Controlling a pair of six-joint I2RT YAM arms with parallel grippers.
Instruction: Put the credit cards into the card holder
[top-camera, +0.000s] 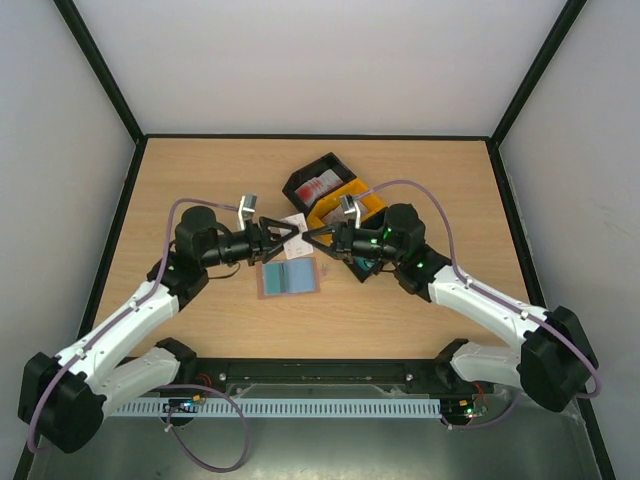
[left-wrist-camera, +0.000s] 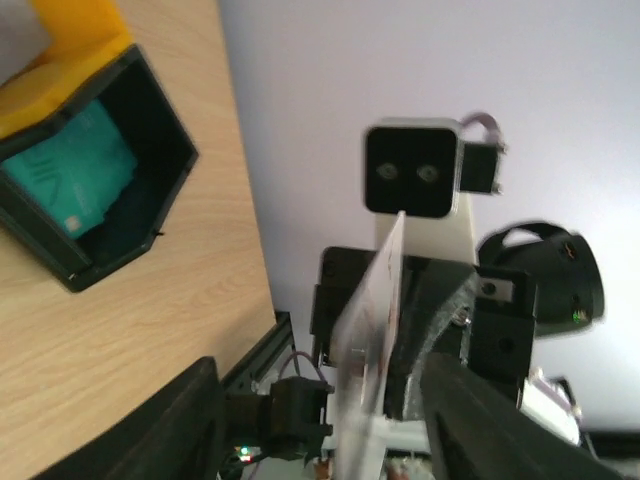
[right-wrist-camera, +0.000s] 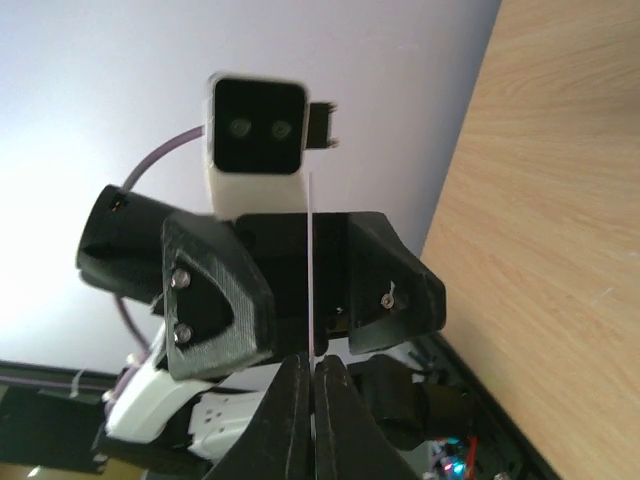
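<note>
**A:** How are the arms set?

**B:** Both reach in over the middle of the bench, forearms roughly level. The left claw points right and the right claw points left, nose to nose and almost meeting.

**A:** Anything between them?

**B:** A white card with faint red marks, up off the bench and held roughly flat. The right claw is pinched together on one end. In its wrist view the card runs as a thin line straight out from its closed fingers.

**A:** And the left claw?

**B:** It's spread apart. Its two fingers stand either side of the card's other end with a gap on each side, gripping nothing.

**A:** Where's the wallet?

**B:** The wallet lies open and flat on the bench, just on the near side of the two claws, blue-grey pockets facing up.

**A:** Other cards?

**B:** A red-and-white card sits in a black tray beyond the claws, next to an orange tray. A teal card lies in a second black tray, under the right arm's wrist.
</note>
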